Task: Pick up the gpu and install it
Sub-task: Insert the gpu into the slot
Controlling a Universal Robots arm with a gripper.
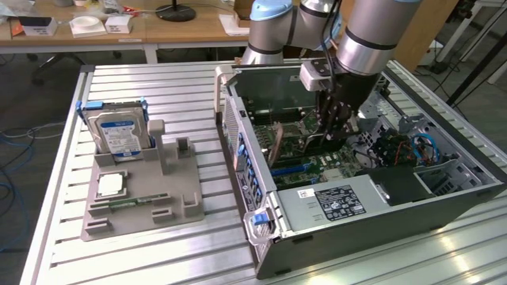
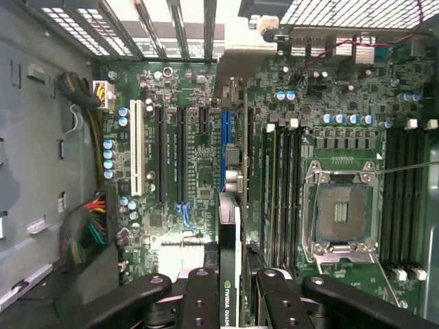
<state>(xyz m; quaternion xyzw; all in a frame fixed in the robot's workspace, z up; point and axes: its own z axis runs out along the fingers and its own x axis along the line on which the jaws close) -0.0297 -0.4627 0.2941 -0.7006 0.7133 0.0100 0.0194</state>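
Insertion step, as we judge it: jaws pinching gpu [image 2: 230, 264] edge-on inside open case [image 1: 357, 243], right of centre in exterior frame, in line with blue slot [image 2: 225, 147] on motherboard [image 2: 195, 171]. Seating calls for card edge squared to slot, straight press.

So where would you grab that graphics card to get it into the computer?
Probably by its long upper edge, coming from above, with one finger on each flat face. The gpu stands on edge over the motherboard; it is thin and flat, so its faces give the gripper parallel surfaces, and the edge towards the board is left free.
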